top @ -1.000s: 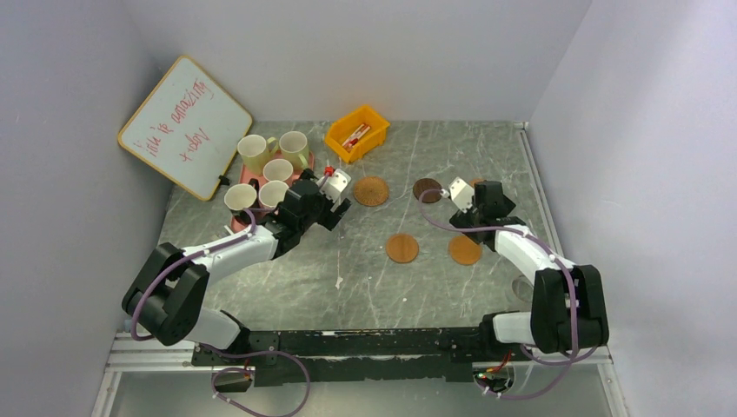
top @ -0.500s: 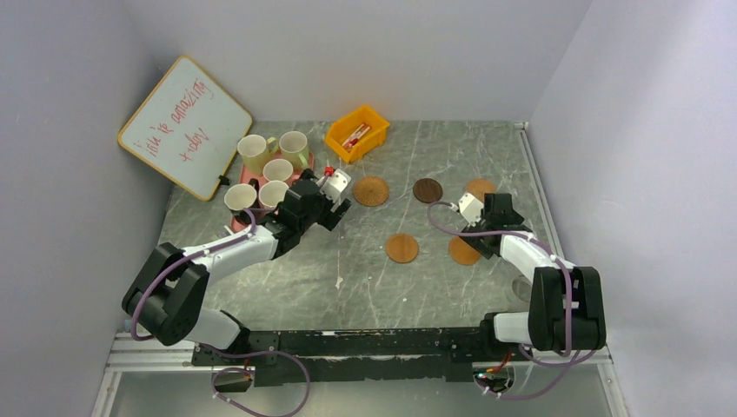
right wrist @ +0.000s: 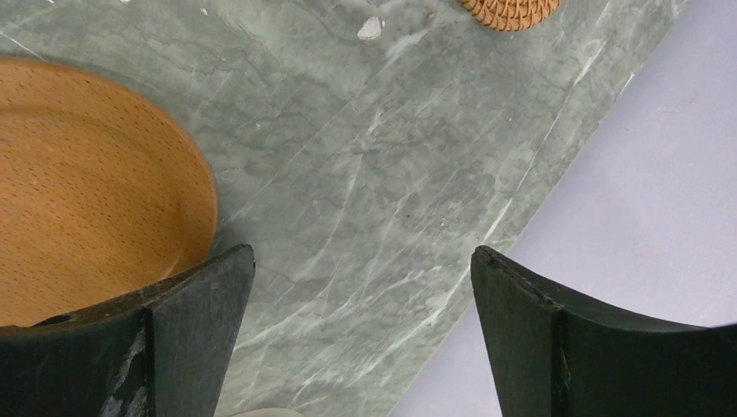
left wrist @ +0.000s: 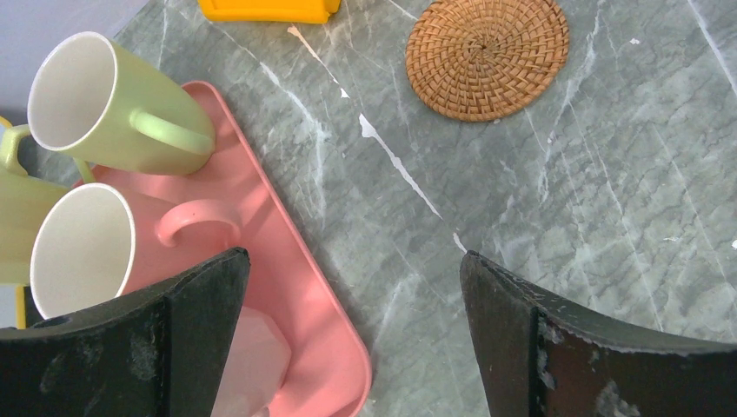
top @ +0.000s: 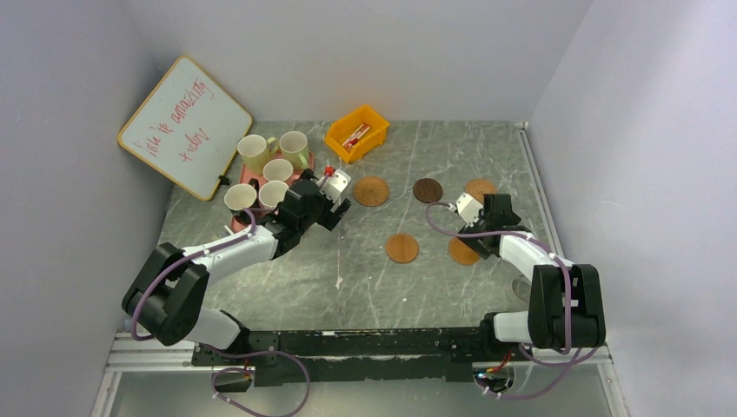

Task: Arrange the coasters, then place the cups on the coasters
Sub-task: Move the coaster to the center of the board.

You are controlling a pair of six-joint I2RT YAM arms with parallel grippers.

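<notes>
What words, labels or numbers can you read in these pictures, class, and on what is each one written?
Whiteboard: red handwriting, first line seems to read "life is amazing"; the second line is too unclear to read.
Yellow bin: the items inside are too small to show any print.
Cups, coasters, pink tray: no text visible.

Rough, tightly woven fibre marks the wicker coaster [left wrist: 487,54] and fine pored grain the matt wooden coaster [right wrist: 87,191], both on a smooth, marble-veined grey-green table [left wrist: 608,217], alongside a smooth plastic-looking pink tray [left wrist: 295,287] and a satin-finished pale green mug [left wrist: 122,113].
</notes>
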